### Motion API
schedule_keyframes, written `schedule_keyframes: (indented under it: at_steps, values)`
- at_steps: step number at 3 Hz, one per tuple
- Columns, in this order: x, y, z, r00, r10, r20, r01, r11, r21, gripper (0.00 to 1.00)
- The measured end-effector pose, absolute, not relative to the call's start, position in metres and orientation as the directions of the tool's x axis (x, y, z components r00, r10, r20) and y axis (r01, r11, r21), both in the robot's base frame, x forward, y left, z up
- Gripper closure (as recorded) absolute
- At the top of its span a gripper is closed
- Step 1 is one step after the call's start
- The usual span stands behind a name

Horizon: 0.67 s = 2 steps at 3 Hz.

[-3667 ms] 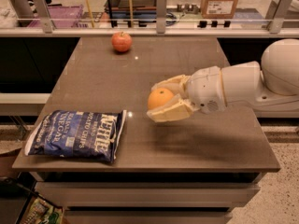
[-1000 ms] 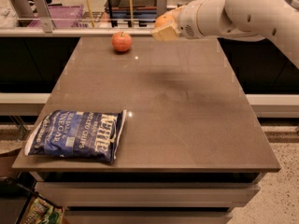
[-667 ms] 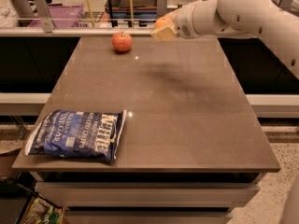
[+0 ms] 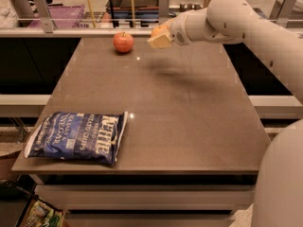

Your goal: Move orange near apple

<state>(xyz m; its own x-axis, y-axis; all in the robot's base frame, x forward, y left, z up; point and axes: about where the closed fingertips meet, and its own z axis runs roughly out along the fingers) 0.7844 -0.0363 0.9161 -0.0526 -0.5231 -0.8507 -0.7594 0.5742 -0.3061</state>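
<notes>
The apple (image 4: 123, 42), red-orange with a short dark stem, sits on the brown table (image 4: 189, 108) near its far edge. My gripper (image 4: 158, 36) hangs above the far part of the table, a short way right of the apple and apart from it. It is shut on the orange (image 4: 157, 31), of which only a small yellow-orange patch shows between the cream fingers (image 4: 160, 41). The arm (image 4: 236, 18) reaches in from the right.
A blue chip bag (image 4: 78, 136) lies flat at the table's front left corner. A rail with posts (image 4: 42, 6) and shelves runs behind the far edge. A dark gap flanks the table on both sides.
The gripper has carried the orange from the table's middle up to the far edge, and in the last second it has drifted slightly left toward the apple.
</notes>
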Motion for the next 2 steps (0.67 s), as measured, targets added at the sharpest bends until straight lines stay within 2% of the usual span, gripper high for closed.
schedule_keyframes:
  at_steps: [2]
  values:
    - [0.797,0.002,0.880,-0.032,-0.496,-0.868,-0.809,0.523,-0.268,1.00]
